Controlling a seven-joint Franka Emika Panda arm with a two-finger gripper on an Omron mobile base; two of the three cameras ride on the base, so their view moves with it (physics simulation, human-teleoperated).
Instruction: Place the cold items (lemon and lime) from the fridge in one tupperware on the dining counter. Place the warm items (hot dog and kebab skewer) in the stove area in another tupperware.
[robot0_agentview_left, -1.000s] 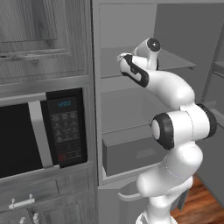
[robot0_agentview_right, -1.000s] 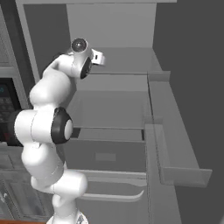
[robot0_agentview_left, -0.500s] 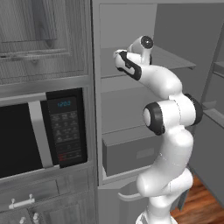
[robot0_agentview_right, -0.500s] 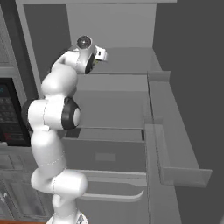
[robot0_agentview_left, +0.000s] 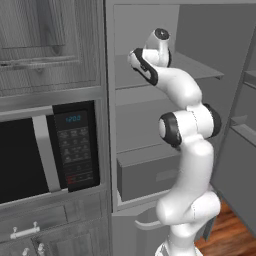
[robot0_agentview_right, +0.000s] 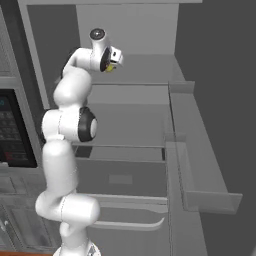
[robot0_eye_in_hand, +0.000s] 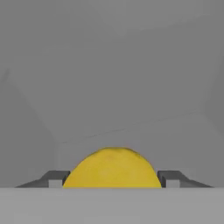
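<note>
Grey fridge shelf (robot0_agentview_right: 145, 67), lemon (robot0_eye_in_hand: 112, 168) held above it

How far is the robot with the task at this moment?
Done: nothing packed yet. In hand: the gripper is above the open fridge's upper shelf, its fingertips holding the lemon. Left: the lime, hot dog, kebab skewer and both tupperwares.

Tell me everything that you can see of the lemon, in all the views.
The lemon is plain yellow, with a smooth, matte, rounded skin. In the hand view just its upper dome shows, between the two fingertips of the gripper; its lower part is cut off. Behind it are the grey fridge walls. In the right base view a small yellow spot shows at the hand, over the upper fridge shelf. It is held off the shelf.
</note>
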